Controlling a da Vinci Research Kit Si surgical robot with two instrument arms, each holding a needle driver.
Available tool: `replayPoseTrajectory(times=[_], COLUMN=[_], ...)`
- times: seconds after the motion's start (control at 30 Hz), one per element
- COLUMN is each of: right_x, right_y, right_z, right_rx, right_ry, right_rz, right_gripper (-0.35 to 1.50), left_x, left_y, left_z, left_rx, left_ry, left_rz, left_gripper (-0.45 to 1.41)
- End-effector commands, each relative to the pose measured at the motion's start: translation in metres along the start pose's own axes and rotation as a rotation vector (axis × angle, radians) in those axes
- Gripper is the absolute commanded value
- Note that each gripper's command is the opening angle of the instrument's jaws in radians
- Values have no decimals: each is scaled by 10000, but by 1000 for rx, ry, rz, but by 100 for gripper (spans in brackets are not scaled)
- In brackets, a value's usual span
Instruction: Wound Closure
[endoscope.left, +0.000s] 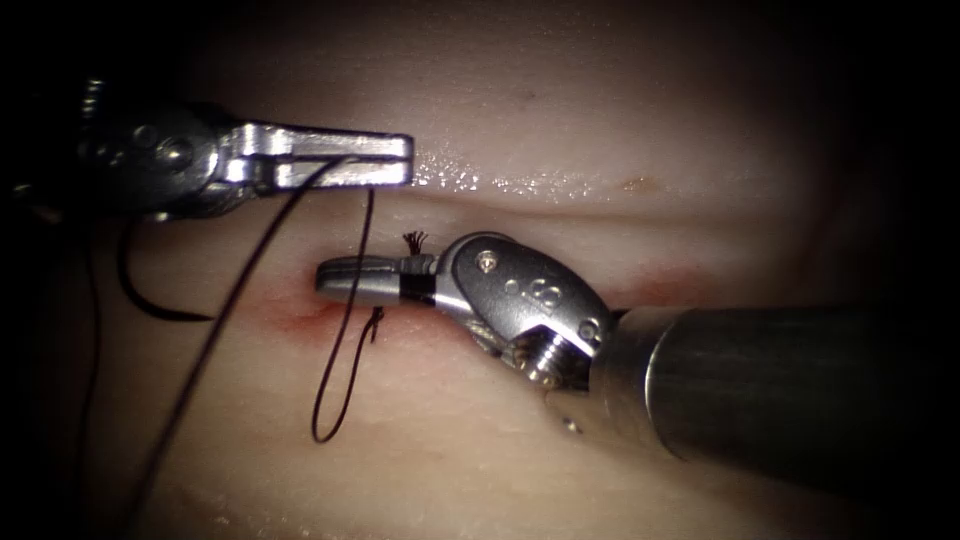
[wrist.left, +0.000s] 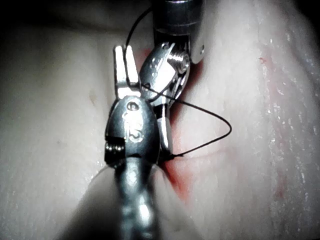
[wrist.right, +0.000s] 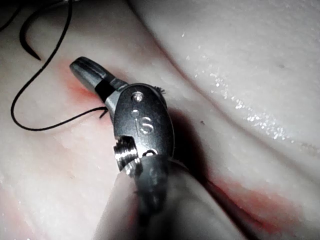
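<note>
My left tool (endoscope.left: 400, 160) is above the cut's left end, its jaws a little apart and pointing right. The dark thread (endoscope.left: 262, 250) runs through the gap between them. One strand trails down to the left. The other drops across my right tool's jaws into a slack loop (endoscope.left: 322, 425) and ends at the stitch (endoscope.left: 378, 318) in the cut. My right tool (endoscope.left: 330, 280) lies along the cut with its jaws shut and nothing visibly between them. The curved needle (endoscope.left: 150, 303) lies free on the tissue left of the cut, and neither tool holds it. The same tools are seen as the left tool (wrist.left: 125, 55) and right tool (wrist.right: 80, 67), with the needle (wrist.right: 25, 42) nearby.
A frayed tuft of cut thread ends (endoscope.left: 413, 240) stands just above the right tool's wrist. Red fluid (endoscope.left: 300, 318) stains the tissue around the cut's left end. A wet ridge of tissue (endoscope.left: 520, 185) runs across behind the cut. The right arm's shaft (endoscope.left: 780, 390) covers the lower right.
</note>
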Motion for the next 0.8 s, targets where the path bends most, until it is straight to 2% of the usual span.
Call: replayPoseTrajectory(times=[0.03, 0.3, 0.8], right_x=[-8, -5, 19], right_y=[-4, -19, -40], right_z=[13, 30, 40], right_rx=[9, 42, 86], right_ry=[10, 63, 172], right_rz=[-1, -2, -30], right_gripper=[-35, -35, -35], left_x=[-9, -37, -115], left_y=[-2, -25, -42], left_z=[6, 4, -12], left_rx=[-2, -1, 69], left_ry=[3, 15, -63], left_rz=[2, 16, 37], left_gripper=[-45, -45, -45])
